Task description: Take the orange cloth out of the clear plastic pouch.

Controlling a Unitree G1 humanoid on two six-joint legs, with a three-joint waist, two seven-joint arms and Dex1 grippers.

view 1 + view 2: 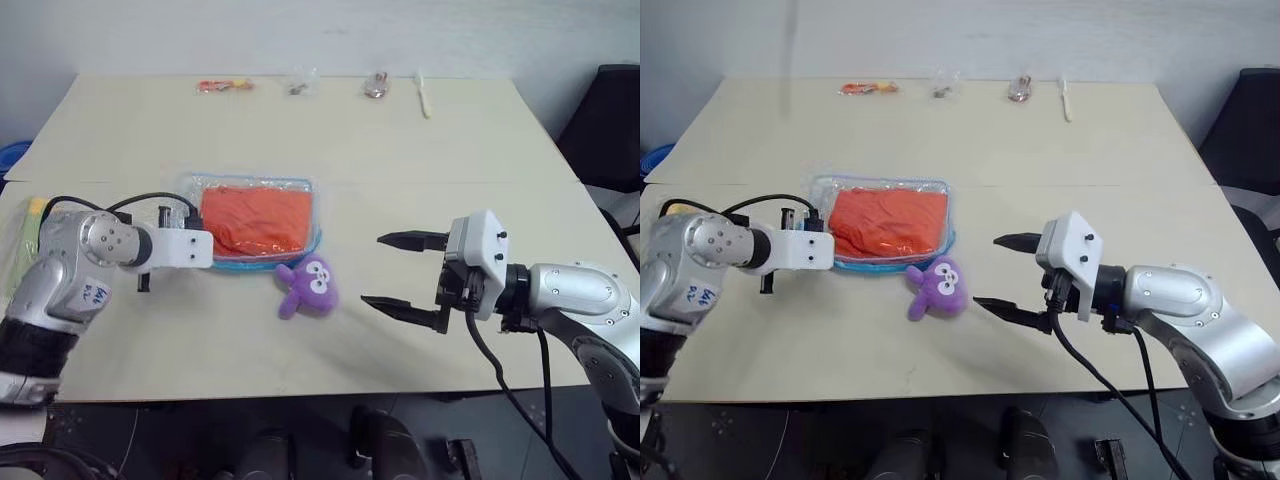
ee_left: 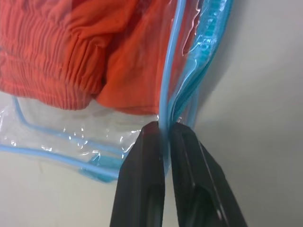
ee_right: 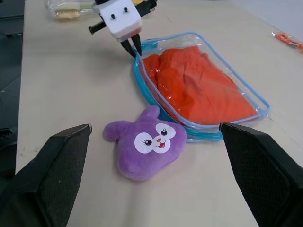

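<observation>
The clear plastic pouch [image 1: 255, 263] with a light blue rim lies flat near the table's middle left. The orange cloth [image 1: 255, 220] is inside it, its gathered hem [image 2: 71, 80] close in the left wrist view. My left gripper [image 2: 163, 130] is at the pouch's left end, shut on the blue rim [image 2: 173, 71], which runs between the black fingers [image 2: 142, 179]. The right wrist view shows the same pinch at the pouch's edge [image 3: 136, 51]. My right gripper [image 1: 400, 270] hovers open to the right of the pouch, with nothing between its fingers.
A small purple plush toy [image 1: 308, 288] lies just in front of the pouch. A wrinkly clear bag with a yellow-green brush [image 1: 25, 235] sits at the table's left edge. Small items line the far edge [image 1: 225, 86], [image 1: 376, 85]. A dark chair [image 1: 610, 120] stands at the right.
</observation>
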